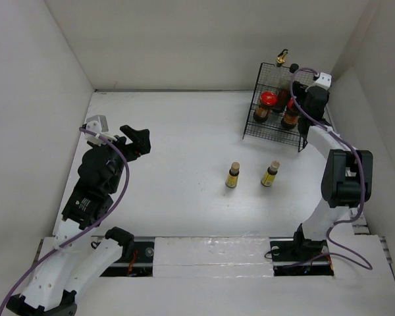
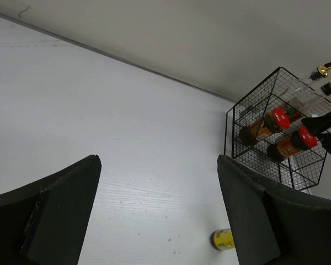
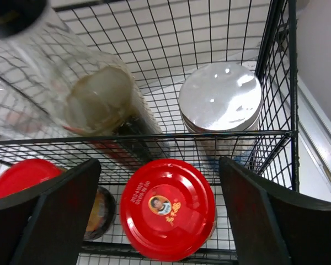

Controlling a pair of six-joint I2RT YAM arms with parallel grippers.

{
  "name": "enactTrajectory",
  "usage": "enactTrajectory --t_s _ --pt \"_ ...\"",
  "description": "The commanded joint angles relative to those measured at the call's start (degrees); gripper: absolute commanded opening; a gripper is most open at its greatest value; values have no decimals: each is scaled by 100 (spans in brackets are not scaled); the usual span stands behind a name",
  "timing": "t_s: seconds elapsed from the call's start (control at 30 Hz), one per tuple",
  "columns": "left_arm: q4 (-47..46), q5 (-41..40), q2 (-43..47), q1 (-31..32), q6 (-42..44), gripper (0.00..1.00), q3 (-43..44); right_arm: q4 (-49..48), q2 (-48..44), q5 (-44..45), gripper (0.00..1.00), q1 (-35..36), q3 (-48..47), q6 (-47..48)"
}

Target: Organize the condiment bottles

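The right jaws stand wide with nothing held, hanging straight over a red-capped jar [image 3: 168, 208] in the basket [image 3: 231, 134]. The main risk is the wire. A bar of the basket crosses just beyond that cap, and a finger that comes down on it could drag or tip the whole basket. A second red-capped jar [image 3: 22, 176] sits close outside the left-hand finger, so it could get nudged over. How far the fingers hang above the wire top I cannot tell from these views.

Beyond the jaws, the same basket holds a white shaker [image 3: 220, 96] on the right and a clear bottle [image 3: 94, 99] on the left, both packed close.

Two yellow bottles [image 1: 232, 175] [image 1: 270, 174] stand upright on the open desk [image 1: 178, 131], well away from either arm. The left jaws are also wide and empty over bare desk, with one yellow bottle low ahead of them
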State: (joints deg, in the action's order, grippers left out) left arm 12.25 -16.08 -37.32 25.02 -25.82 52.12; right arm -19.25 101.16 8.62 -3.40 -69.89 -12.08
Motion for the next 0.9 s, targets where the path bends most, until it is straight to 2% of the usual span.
enactTrajectory --t_s 0.0,0.23,0.3,0.33,0.37,0.4,0.47,0.5,0.53,0.57,0.6,0.67,0.7,0.77,0.83,0.87 --pt "-249 43 67 -32 78 82 53 44 -535 78 95 59 -306 -58" --pt "-249 96 67 -32 78 82 53 403 -1704 0 97 461 106 -58" --pt "-249 96 67 -32 78 82 53 456 -2091 -228 89 673 448 -198" --pt "-249 148 67 -32 78 82 53 457 -2205 -621 77 970 598 -260" --pt "-249 149 67 -32 78 82 53 457 -2302 -790 42 1164 886 -312" --pt "-249 149 67 -32 78 82 53 457 -2503 -888 26 1375 1037 -391" --pt "-249 149 67 -32 78 82 53 370 -2715 -836 5 2119 1388 -392" --pt "-249 149 67 -32 78 82 53 369 -2908 -836 5 2359 1721 -392" --pt "-249 149 67 -32 78 82 53 369 -3014 -775 5 2579 1881 -392" --pt "-249 149 67 -32 78 82 53 369 -3128 -774 11 2973 2048 -331" --pt "-249 149 67 -32 78 82 53 447 -3251 -835 37 3124 2336 -278" --pt "-249 149 67 -32 78 82 53 798 -3681 -836 60 3388 2602 -216" --pt "-249 149 67 -32 78 82 53 947 -3822 -836 77 3572 2725 -216" --pt "-302 201 67 -32 78 82 53 1377 -4165 -985 87 3714 2989 -216" --pt "-302 201 67 -32 78 82 53 1668 -4289 -898 93 3942 3059 -268" --pt "-302 262 67 -32 78 82 53 1818 -4342 -837 93 4004 3147 -321"
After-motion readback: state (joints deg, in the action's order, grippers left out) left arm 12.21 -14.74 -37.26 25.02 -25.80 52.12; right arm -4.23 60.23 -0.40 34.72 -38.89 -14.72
